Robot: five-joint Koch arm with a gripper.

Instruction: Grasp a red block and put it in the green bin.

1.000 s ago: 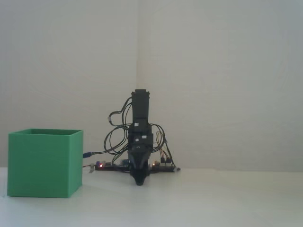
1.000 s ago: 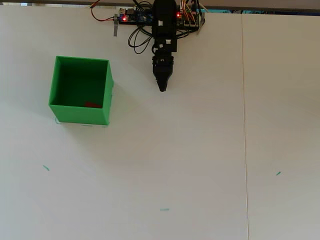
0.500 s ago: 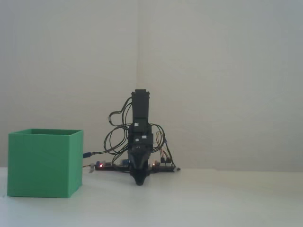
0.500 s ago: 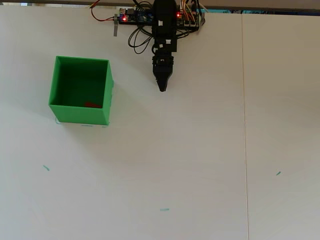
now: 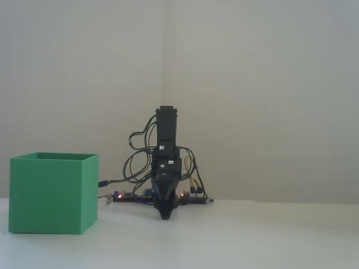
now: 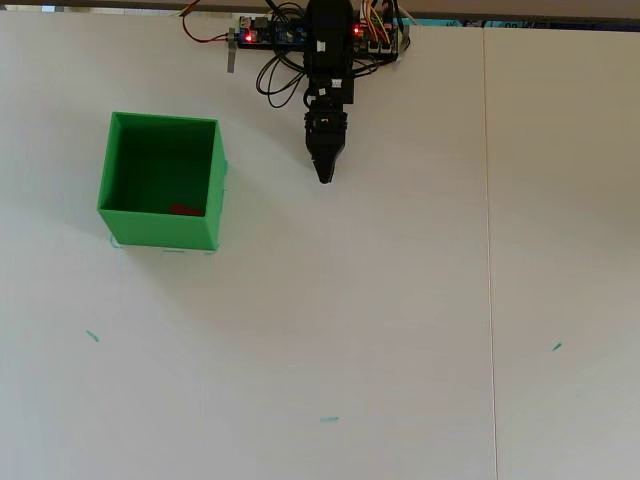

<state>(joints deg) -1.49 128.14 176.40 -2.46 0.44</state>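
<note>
White tabletop stretches bare around the green bin, where the red block lies inside. It looks light and rigid, best pinched across its narrow sides. The gripper appears closed, empty.

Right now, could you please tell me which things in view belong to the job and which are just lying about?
Part of the job:
red block, lying inside the bin
green bin
claw, tip low by the table, holding nothing

Just lying about:
circuit board and wires behind the arm
small teal marks on the table
</note>
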